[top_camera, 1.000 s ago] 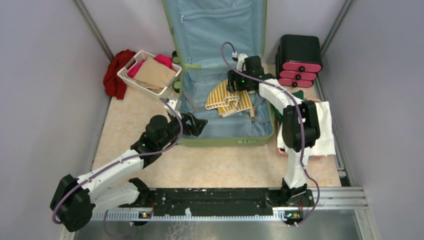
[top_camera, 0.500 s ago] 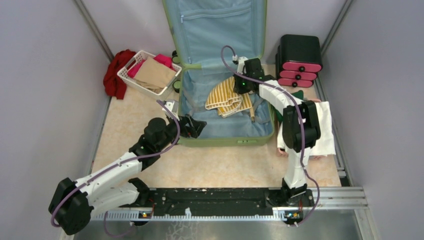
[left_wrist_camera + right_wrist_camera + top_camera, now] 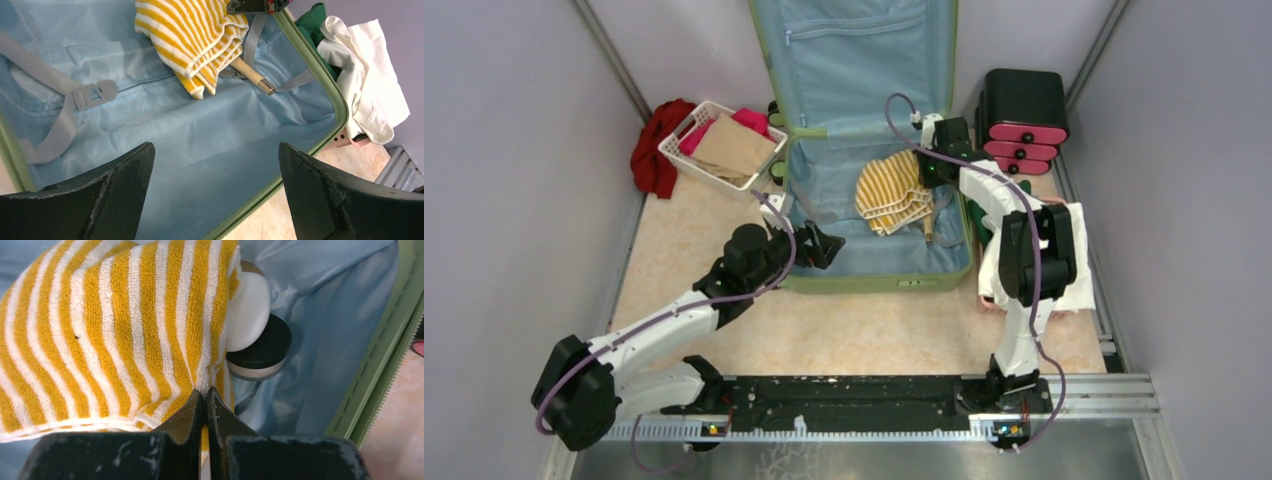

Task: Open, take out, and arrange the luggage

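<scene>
**Right gripper pinches the towel in the open luggage**

The luggage (image 3: 874, 284) lies open on the counter beneath both grippers, its lid standing up beyond the right gripper (image 3: 205, 395). The shell looks stiff and bulky and may roll on its wheels, so the green rim is probably the best place to steady it. The striped towel (image 3: 115, 325) is soft, light and limp. It will likely drape and drag, so a pinch at the hem suits it.

The right gripper is clamped on that hem, with a round jar (image 3: 257, 350) just beyond its fingertips. The left gripper (image 3: 215, 147) hangs spread wide over the near lining, holding nothing.

A second ago the towel lay flatter, mid-case. It is now bunched and drawn toward the right wall, and the left arm has barely moved.
</scene>
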`<state>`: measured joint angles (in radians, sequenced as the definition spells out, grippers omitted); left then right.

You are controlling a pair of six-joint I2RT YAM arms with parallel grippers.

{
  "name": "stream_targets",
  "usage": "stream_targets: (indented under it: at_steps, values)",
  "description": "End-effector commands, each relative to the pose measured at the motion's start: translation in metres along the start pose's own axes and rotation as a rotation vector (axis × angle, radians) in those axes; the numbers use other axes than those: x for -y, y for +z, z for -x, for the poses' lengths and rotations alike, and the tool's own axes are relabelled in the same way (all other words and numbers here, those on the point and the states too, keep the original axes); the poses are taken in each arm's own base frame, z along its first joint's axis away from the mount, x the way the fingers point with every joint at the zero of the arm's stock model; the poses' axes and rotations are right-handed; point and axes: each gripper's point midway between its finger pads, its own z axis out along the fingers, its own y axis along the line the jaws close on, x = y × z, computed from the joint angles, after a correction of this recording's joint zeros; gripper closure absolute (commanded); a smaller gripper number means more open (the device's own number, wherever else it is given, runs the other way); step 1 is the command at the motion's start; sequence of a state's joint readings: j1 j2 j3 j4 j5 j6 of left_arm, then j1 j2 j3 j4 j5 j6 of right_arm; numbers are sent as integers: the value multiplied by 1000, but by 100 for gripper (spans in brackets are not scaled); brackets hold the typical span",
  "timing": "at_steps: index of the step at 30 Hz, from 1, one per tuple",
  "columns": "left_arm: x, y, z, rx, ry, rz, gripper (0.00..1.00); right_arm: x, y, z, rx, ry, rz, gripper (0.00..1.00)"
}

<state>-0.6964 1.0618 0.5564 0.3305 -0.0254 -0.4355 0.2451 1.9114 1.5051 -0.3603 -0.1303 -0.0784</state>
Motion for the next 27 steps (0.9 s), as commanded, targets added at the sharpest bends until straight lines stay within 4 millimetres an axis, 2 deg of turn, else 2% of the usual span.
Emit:
stream_targets:
  at_steps: [1,5,7,12,15,20,23,27]
  values:
    - [13,21,26,41,37,-34,1,26,7,-4,-21,-46,-89,100]
    - [4,55,30,14,11,18,1,32,16,-13,-54,-53,-91,96]
    - [-7,76,29,-10,-31,45,1,33,20,-18,-72,-57,-86,87]
    - [-37,121,21,-123,-247,3,1,27,29,-24,-104,-30,-22,71]
    - [-41,136,20,-165,-291,-61,1,25,32,-28,-116,3,27,68]
    - [-57,153,9,-215,-352,-78,1,30,36,-34,-137,32,47,71]
    - [-58,159,0,-250,-389,-95,1,35,38,-40,-157,23,21,87]
    - [-51,165,-8,-289,-456,-134,1,42,40,-47,-188,13,-15,97]
